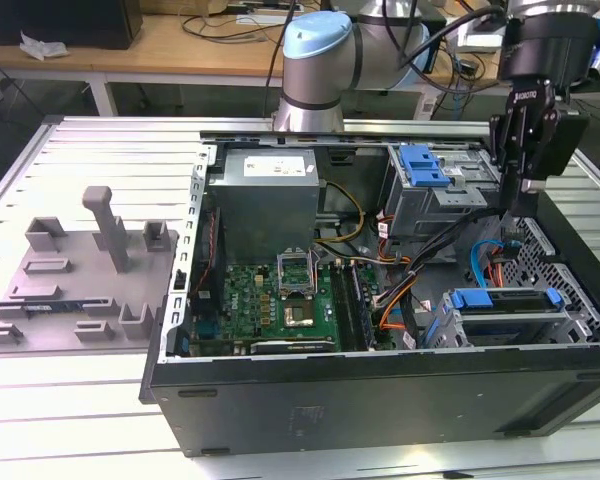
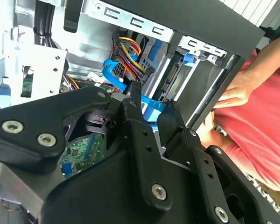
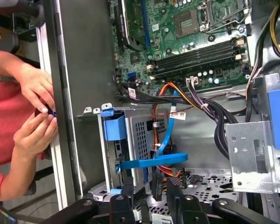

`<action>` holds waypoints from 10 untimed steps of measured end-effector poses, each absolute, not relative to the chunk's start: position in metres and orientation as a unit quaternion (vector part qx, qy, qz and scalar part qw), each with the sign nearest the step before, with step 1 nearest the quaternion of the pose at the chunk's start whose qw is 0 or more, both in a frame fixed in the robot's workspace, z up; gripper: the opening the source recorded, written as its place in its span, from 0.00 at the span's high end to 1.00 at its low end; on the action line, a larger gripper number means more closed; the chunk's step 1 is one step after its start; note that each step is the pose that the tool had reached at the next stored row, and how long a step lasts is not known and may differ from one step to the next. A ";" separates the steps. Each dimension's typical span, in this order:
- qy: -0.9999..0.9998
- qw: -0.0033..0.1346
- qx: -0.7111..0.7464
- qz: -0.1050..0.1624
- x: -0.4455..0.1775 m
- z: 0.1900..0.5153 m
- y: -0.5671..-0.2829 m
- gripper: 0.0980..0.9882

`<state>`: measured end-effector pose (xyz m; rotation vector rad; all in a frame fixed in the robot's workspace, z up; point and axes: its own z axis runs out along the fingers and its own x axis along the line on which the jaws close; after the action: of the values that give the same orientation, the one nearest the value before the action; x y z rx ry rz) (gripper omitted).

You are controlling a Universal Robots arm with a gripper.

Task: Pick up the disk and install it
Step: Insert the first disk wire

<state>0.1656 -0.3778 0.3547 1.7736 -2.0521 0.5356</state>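
One gripper (image 1: 518, 205) hovers over the open computer case (image 1: 380, 400), fingers (image 3: 173, 189) spread, empty. Disk (image 1: 505, 318) lies in the case below it.

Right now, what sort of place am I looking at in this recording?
Most likely a robotics lab set up for computer assembly: an open desktop computer case lies on a slatted metal table, a robot arm reaches over it, and wooden desks strewn with cables stand behind.

My arm (image 1: 315, 75) is silver with a pale blue cap. My black gripper (image 2: 151, 105) carries silver screws.
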 end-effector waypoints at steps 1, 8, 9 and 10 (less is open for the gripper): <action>-0.729 0.188 0.630 0.191 0.167 0.353 -0.378 0.65; -0.729 0.191 0.629 0.194 0.170 0.347 -0.378 0.65; -0.728 0.191 0.629 0.194 0.170 0.346 -0.378 0.65; -0.728 0.191 0.629 0.194 0.170 0.346 -0.378 0.65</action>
<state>0.1704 -0.3778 0.3460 1.7659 -2.0460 0.5460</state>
